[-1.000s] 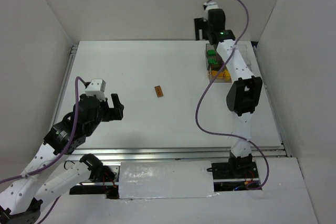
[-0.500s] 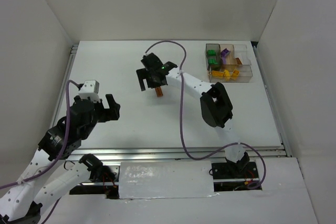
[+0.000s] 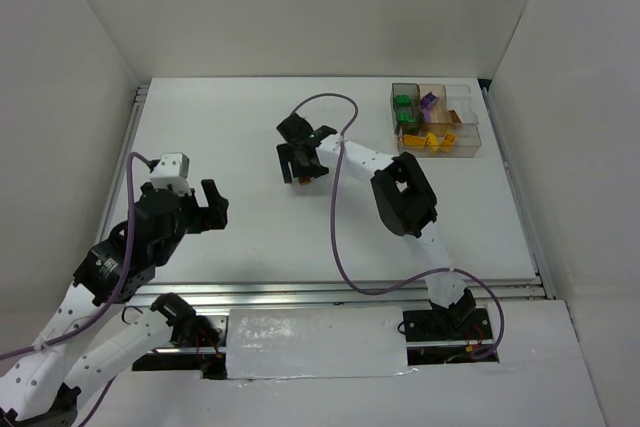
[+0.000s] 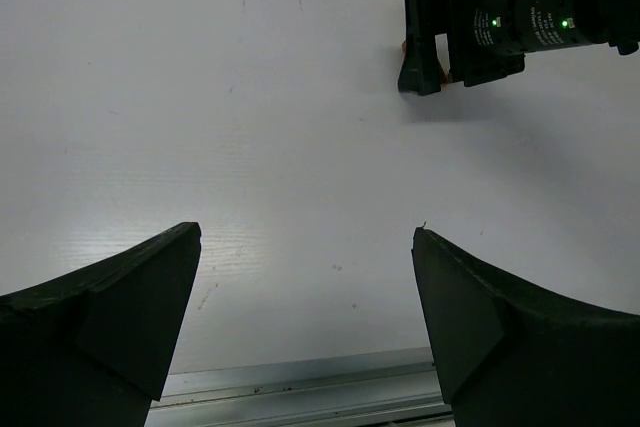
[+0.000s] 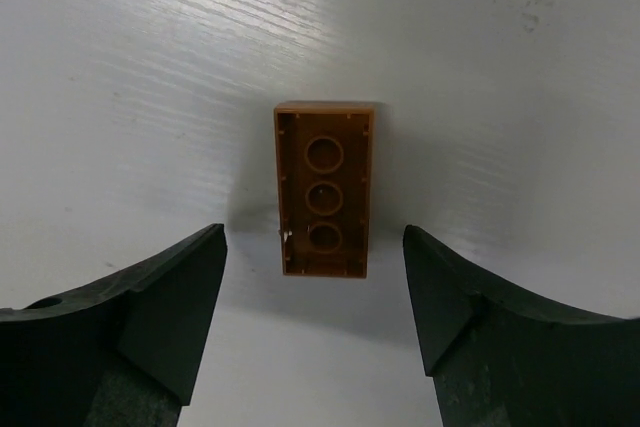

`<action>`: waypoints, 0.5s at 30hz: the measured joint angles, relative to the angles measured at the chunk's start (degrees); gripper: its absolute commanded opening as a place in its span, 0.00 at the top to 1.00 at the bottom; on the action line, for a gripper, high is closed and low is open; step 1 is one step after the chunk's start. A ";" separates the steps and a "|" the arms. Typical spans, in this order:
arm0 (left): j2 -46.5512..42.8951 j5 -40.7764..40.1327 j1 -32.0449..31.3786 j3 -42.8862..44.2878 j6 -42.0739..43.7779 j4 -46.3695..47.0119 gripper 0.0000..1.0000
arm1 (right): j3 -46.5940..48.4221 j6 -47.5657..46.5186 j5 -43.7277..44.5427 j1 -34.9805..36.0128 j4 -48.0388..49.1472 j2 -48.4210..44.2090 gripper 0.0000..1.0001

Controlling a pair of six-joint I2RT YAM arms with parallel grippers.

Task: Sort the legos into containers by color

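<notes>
Right gripper [image 3: 300, 165] hangs low over the brown lego [image 5: 323, 189], jaws spread wide, holding nothing. The lego sits right in the gap between the two fingers and touches neither; bare table [image 3: 220, 127] shows on both sides of it. It lies flat, hollow underside up, three round tubes showing. Its long sides face the fingers, so closing would pinch the narrow width, and I'd say that is why the wrist is turned this way. Reads as the pre-grasp step: line up, drop a bit, squeeze. Can't tell how high the fingertips are above the table.

Tray [image 3: 470, 139] is well apart from that hand, off on the arm's own right and farther out from the base. It holds green legos [image 3: 404, 107], purple legos [image 3: 429, 102] and yellow-orange legos [image 3: 430, 140], each colour in its own compartment. The brown one is the only loose piece I see, so the task looks nearly done.

Left gripper [image 3: 212, 205] is wide open too and empty, hovering over bare table near its own base. The lego lies well ahead of it and to its right. Probably held back there so the arms don't clash.

Risk: tiny smooth piece, may skid or tip if one finger lands first.
</notes>
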 measured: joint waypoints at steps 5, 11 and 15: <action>0.72 -0.02 0.00 0.02 -0.02 -0.20 0.00 | 0.83 -0.20 -0.39 0.02 -0.07 1.57 0.40; 0.70 0.00 0.00 0.02 0.00 -0.17 0.00 | 3.45 -0.61 -0.04 -0.07 -1.42 3.04 0.54; 0.59 0.00 0.00 0.02 0.00 -0.20 0.00 | 5.57 -1.01 -0.52 -0.09 -3.10 4.15 0.93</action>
